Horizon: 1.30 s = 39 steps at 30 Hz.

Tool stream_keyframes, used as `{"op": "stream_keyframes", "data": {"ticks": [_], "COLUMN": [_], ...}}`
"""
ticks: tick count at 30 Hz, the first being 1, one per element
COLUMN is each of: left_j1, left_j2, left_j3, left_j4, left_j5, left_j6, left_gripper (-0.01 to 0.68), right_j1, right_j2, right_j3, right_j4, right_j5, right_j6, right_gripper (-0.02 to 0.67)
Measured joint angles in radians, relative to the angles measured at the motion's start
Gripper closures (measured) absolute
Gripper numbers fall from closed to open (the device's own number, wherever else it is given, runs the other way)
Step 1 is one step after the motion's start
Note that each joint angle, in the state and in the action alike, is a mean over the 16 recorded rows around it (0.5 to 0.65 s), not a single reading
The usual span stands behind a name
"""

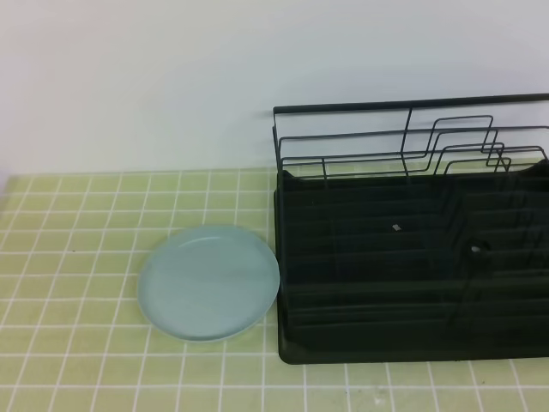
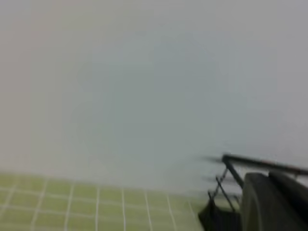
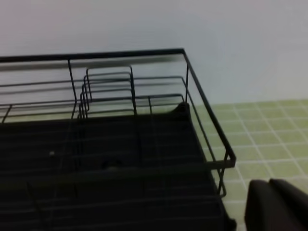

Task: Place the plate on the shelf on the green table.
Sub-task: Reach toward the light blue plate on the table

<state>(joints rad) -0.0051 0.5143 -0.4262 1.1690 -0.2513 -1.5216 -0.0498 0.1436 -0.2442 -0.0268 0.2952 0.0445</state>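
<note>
The round pale blue-green plate [image 1: 208, 283] lies flat on the green table [image 1: 77, 257], its right rim just beside the left edge of the shelf [image 1: 412, 275], a black dish rack with a ribbed tray and wire dividers. The shelf holds no dishes. Neither gripper shows in the exterior high view. In the left wrist view one dark blurred finger [image 2: 272, 204] shows at the lower right, with the shelf's corner [image 2: 226, 192] behind it. In the right wrist view a dark finger [image 3: 276, 207] sits at the lower right, beside the shelf's right end [image 3: 120, 159]. How the jaws stand is not visible.
A plain white wall [image 1: 171, 77] rises behind the table. The shelf's top rail [image 1: 412, 107] and wire dividers [image 1: 467, 142] stand at its back. Tiled surface [image 3: 269, 134] lies to the right of the shelf.
</note>
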Motion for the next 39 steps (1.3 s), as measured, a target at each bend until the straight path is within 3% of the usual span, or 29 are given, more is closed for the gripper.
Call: {"op": "stream_keyframes", "data": {"ticks": [11, 17, 22, 25, 29, 34, 39], "left_j1": [0.002, -0.004, -0.013, -0.016, -0.015, -0.006, 0.003], "left_j2": [0.603, 0.813, 0.892, 0.905, 0.903, 0.909, 0.950], "left_j3": [-0.255, -0.387, -0.455, -0.484, -0.517, -0.547, -0.583], "left_j4": [0.519, 0.569, 0.539, 0.437, 0.158, -0.354, -0.894], "left_j5": [-0.197, -0.243, -0.079, 0.111, 0.427, 0.738, 0.864], "left_j6": [-0.355, -0.248, -0.069, 0.093, 0.373, 0.770, 1.184], "left_gripper": [0.675, 0.675, 0.675, 0.675, 0.675, 0.675, 0.657], "right_j1": [0.000, 0.000, 0.000, 0.000, 0.000, 0.000, 0.000], "right_j2": [0.032, 0.033, 0.033, 0.033, 0.033, 0.033, 0.033], "right_j3": [0.000, 0.000, 0.000, 0.000, -0.001, -0.001, -0.001], "right_j4": [0.037, 0.038, 0.038, 0.038, 0.039, 0.042, 0.052], "right_j5": [0.019, 0.010, 0.005, 0.000, -0.007, -0.016, -0.024], "right_j6": [-0.059, -0.063, -0.071, -0.076, -0.082, -0.084, -0.083], "right_gripper": [0.652, 0.652, 0.652, 0.652, 0.652, 0.652, 0.652]}}
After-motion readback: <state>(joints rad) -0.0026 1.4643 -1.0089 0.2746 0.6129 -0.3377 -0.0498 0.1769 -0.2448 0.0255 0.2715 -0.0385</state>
